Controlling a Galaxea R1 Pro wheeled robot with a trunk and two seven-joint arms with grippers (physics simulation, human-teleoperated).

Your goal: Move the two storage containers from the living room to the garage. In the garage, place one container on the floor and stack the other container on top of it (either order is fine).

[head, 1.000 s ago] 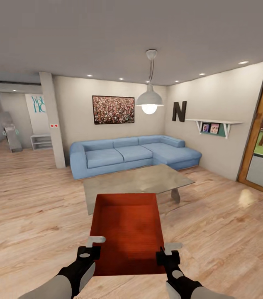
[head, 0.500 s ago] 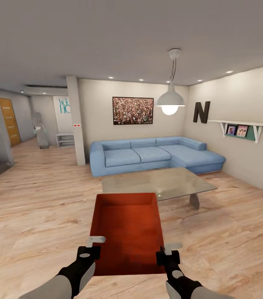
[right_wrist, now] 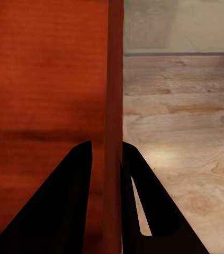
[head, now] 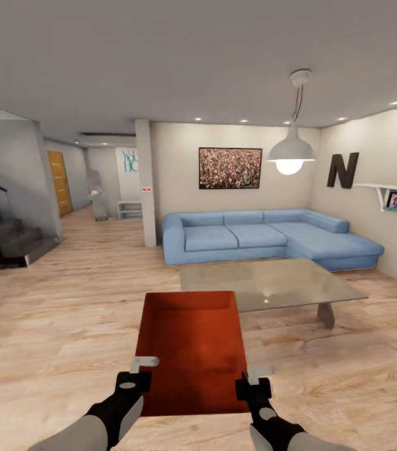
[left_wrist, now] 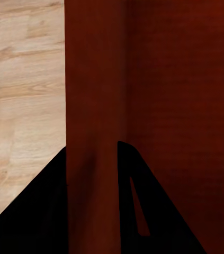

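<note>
Living room plank floor [head: 54, 326] ahead; our left gripper [head: 137, 371] and right gripper [head: 253, 378] each pinch a side wall of the storage container [head: 192, 351], carried out front. We should keep it level while turning.

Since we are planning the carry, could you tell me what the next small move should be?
Probably keep turning the base toward the hallway with the wooden door. Both end effectors, left and right, clamp the storage container's side walls, and the sofa shows this is the living room.

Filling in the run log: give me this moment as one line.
place: living room | left gripper: shut on storage container wall | right gripper: shut on opposite wall | container off floor | coffee table ahead
</note>
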